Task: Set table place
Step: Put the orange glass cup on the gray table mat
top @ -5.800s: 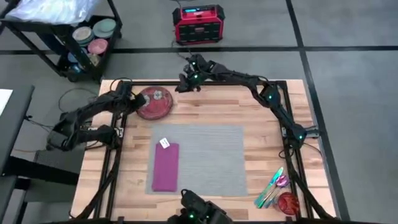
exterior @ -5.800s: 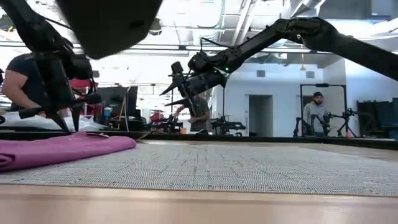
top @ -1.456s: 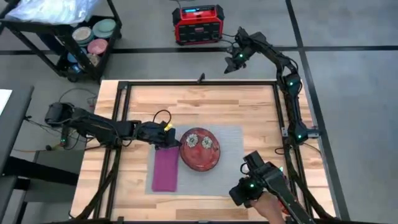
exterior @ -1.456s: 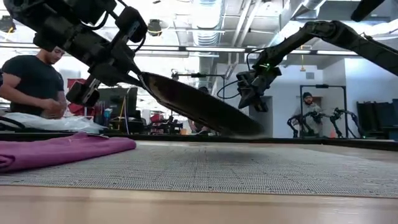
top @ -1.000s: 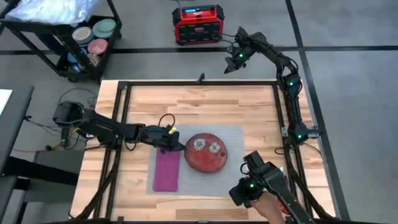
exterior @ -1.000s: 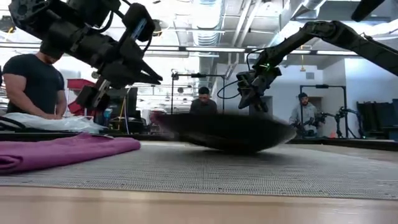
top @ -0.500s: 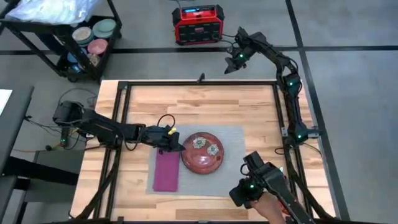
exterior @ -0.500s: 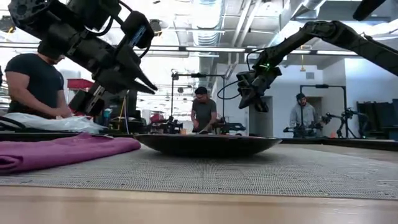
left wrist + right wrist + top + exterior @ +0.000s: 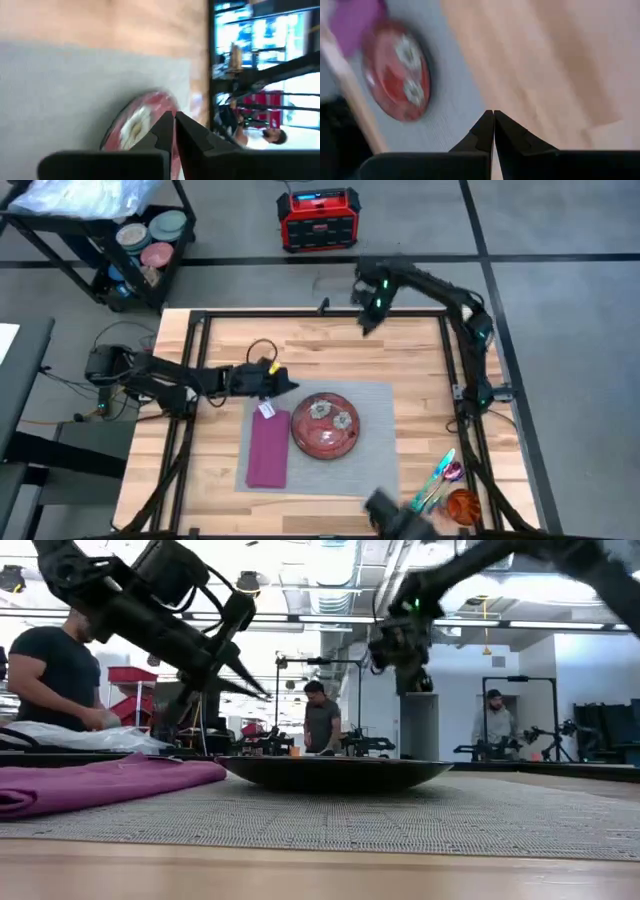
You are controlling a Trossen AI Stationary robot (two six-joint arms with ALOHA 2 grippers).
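Left gripper [image 9: 286, 385], fingers closed on nothing, is hovering just beside the red floral plate [image 9: 325, 424] lying flat on the grey placemat [image 9: 372, 442] next to the purple napkin [image 9: 267, 447], while the right gripper [image 9: 364, 325], likewise closed and empty, is hanging above the table's [image 9: 420, 360] far edge, apparently clear of the work.

I can read no text, label, brand, number or sign anywhere. The white tag [image 9: 265, 410] at the twelve o'clock end of the purple napkin [image 9: 267, 448] is too small for me to make out, and the red box [image 9: 319, 218] on the floor shows only a lit strip, not legible.
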